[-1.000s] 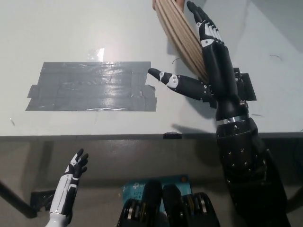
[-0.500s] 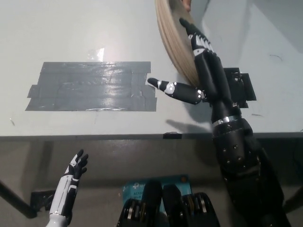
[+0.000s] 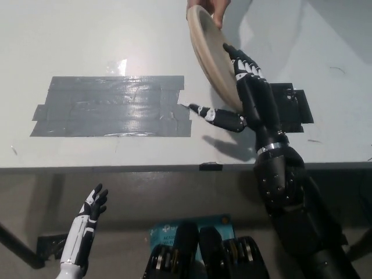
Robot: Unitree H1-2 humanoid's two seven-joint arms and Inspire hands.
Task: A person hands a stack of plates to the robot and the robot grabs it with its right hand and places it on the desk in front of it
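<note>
A stack of tan wooden plates (image 3: 208,52) hangs tilted on edge above the white desk (image 3: 87,40), right of centre. A person's hand (image 3: 213,8) grips its top rim at the picture's upper edge. My black right hand (image 3: 243,87) lies against the stack's right side, fingers stretched up along it. Its thumb points left below the rim, apart from the plates. The fingers are not closed around the stack. My white left hand (image 3: 93,208) rests open at the lower left, below the desk's front edge.
A large patch of grey tape strips (image 3: 110,107) covers the desk left of the plates. A black flat patch (image 3: 292,107) lies under my right forearm. The desk's front edge (image 3: 116,168) runs across the middle of the picture.
The plate stack has come down and nearer, with the person's hand now showing on its top rim. My right hand has drawn back toward me along its side. The left hand is unmoved.
</note>
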